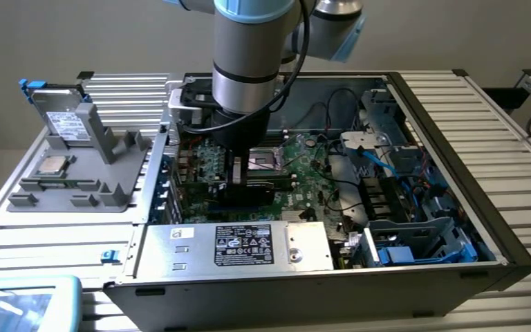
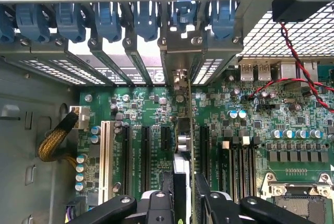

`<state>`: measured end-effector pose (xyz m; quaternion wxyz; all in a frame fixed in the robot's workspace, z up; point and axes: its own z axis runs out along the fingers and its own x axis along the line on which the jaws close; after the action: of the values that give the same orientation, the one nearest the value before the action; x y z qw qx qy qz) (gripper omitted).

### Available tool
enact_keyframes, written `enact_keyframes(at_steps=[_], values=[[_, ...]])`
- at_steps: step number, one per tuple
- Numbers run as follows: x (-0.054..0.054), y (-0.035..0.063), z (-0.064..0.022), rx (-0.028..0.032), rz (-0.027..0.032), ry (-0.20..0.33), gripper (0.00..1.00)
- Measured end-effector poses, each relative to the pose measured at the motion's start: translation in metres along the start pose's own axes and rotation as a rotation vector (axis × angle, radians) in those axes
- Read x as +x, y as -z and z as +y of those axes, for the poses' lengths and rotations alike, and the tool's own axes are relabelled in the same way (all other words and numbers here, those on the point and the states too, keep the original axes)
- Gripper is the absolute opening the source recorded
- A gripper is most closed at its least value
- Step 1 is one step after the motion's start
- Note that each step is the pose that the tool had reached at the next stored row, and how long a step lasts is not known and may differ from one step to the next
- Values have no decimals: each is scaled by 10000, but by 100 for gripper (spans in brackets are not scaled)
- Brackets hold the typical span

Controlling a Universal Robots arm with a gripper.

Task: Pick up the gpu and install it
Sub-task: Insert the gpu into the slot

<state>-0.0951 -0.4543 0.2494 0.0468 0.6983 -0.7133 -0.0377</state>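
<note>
We hold the flat green gpu card (image 2: 182, 145) edge-on in our tool (image 2: 183, 203), its long axis along the motherboard's black slot (image 2: 204, 143).

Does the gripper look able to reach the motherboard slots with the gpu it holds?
Probably yes: the gripper holds the gpu edge-on among the slots, and no cable crosses there; the braided yellow cable lies apart.

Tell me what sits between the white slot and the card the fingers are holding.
In the wrist view, three empty black expansion slots on bare green motherboard lie between the white slot and the gpu, which stands edge-on in the fingers.
</note>
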Motion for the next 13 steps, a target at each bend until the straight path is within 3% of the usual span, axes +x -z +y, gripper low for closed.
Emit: enact_keyframes(at_steps=[13], values=[[0, 0, 0, 0, -1, 0, 27]])
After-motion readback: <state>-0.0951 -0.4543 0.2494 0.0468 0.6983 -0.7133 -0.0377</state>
